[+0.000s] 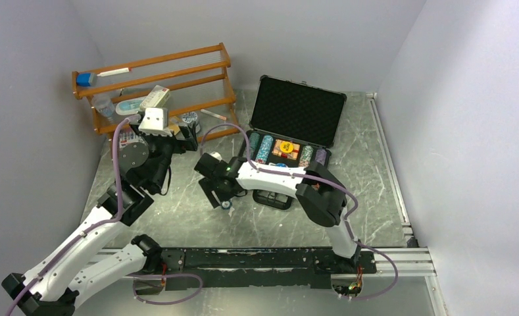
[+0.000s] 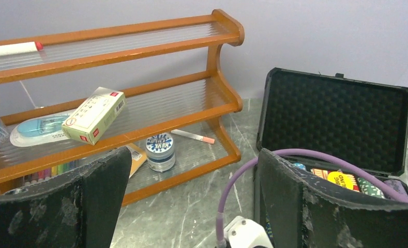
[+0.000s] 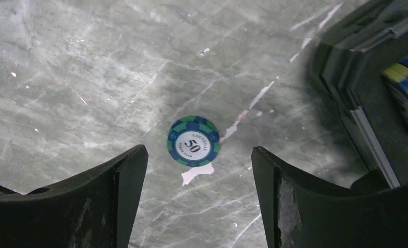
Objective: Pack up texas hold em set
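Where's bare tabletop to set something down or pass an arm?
Free: marble right of the case, up to the side rail; the near strip ahead of the base rail. Crowded: rack to case, where left gripper, right gripper and the chip sit.

The black case (image 1: 298,112) sits open on the far right of the table (image 1: 191,220), lid standing up at the back with its bumpy foam lining showing. Inside, rows of striped chips (image 1: 264,148) stand on edge either side of a middle slot holding a yellow big blind button (image 2: 343,181). One loose chip (image 3: 193,141), blue and green with a white "50" centre, lies flat on the table just left of the case's near corner.
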`<move>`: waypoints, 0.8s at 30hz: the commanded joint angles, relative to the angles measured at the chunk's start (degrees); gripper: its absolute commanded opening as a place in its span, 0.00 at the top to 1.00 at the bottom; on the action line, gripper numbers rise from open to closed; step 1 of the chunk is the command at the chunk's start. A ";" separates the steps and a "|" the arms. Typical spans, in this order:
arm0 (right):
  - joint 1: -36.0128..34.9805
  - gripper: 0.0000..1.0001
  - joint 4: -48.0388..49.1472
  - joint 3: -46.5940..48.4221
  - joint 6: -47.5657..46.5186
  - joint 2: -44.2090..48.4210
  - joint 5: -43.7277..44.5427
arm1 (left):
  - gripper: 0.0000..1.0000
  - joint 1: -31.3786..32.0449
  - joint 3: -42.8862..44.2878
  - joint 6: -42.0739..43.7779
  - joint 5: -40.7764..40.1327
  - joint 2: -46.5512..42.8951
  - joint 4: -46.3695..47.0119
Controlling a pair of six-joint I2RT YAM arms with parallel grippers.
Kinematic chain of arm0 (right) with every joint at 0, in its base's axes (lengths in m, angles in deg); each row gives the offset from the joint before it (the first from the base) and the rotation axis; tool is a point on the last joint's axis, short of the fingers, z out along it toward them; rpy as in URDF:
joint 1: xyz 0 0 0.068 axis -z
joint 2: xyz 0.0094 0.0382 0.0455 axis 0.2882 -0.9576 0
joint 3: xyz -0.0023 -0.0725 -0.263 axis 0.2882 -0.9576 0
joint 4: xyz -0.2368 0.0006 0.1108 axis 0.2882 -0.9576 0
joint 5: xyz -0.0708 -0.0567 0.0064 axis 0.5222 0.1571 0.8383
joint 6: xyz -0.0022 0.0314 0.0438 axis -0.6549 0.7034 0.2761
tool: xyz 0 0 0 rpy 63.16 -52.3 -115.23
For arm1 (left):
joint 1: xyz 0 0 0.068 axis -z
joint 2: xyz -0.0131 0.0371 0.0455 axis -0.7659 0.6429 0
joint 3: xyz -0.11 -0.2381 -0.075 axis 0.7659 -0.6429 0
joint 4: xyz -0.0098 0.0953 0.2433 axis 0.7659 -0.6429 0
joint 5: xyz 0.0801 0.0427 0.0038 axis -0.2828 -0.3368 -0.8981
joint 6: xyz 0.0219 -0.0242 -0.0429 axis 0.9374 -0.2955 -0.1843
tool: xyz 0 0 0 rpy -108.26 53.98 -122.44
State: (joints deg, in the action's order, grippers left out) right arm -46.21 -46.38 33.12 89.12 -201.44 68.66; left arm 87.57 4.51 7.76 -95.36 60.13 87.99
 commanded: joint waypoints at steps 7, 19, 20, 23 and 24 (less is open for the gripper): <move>-1.75 0.28 -5.75 6.08 0.92 -5.85 2.88 | 0.05 -0.29 -2.09 0.09 -3.65 -2.62 4.76; -1.79 0.46 -3.28 5.36 -0.12 -8.41 0.89 | 0.06 -0.32 -2.17 1.03 -4.32 -2.92 5.11; -1.74 0.47 -3.42 5.31 -0.14 -8.83 0.78 | 0.06 -0.32 -2.20 1.09 -4.40 -2.92 5.09; -1.65 0.51 -3.71 5.34 0.02 -9.84 0.50 | 0.06 -0.32 -2.17 1.29 -4.38 -3.04 4.92; -1.64 0.52 -3.79 5.32 0.10 -10.05 0.57 | 0.06 -0.36 -2.11 1.31 -4.22 -3.09 4.85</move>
State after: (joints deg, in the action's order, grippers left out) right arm -47.94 -49.72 38.21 89.32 -208.26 69.03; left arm 87.57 2.57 8.28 -98.59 57.33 90.68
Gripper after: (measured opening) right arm 0.499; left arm 0.941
